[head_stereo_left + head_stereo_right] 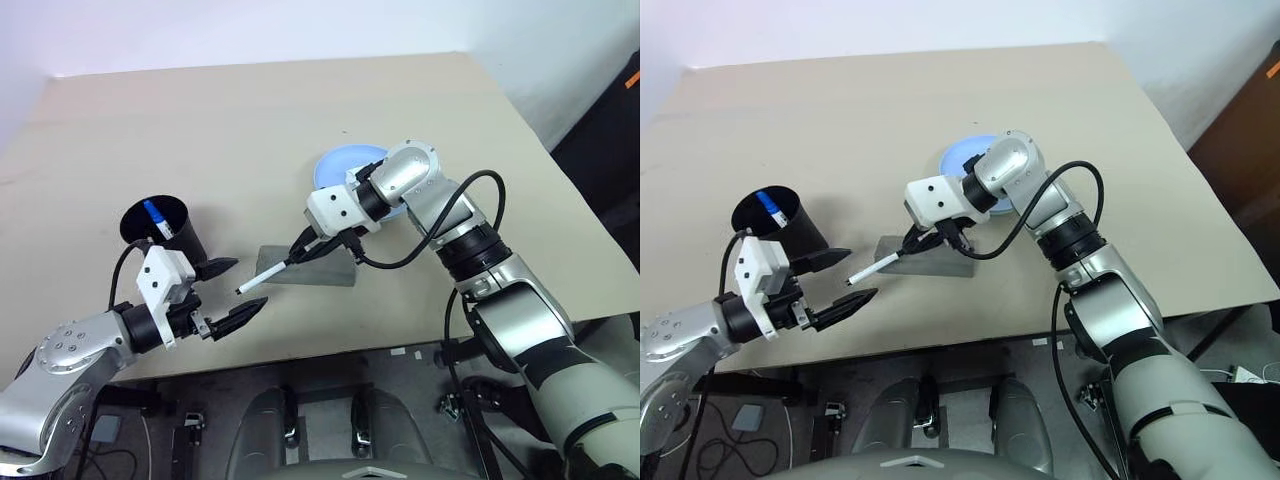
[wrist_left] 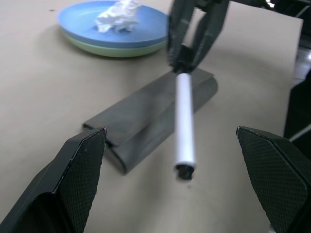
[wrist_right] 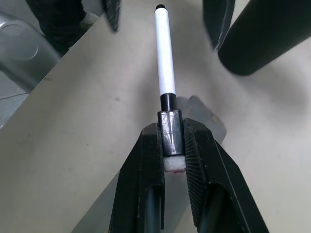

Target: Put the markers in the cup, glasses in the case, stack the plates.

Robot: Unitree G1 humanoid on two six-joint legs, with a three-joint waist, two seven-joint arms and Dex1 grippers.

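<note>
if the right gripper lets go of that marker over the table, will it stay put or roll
Probably rolls: the marker is a smooth, round, slim tube. It looks stiff and light, held straight by its black cap alone in the right gripper. The grey case beneath might stop it.

Head pair looks down; both wrist cameras closely share the marker (image 2: 184, 121).

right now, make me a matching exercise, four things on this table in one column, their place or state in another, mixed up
Things:
1. black-capped marker
2. blue-capped marker
3. tissue
4. case

Places or states:
A. lying flat and closed on the table
B. standing inside the cup
C. crumpled on the blue plate
D. pinched at its cap end by the right gripper

Pairs: 1-D, 2-B, 3-C, 4-A
</note>
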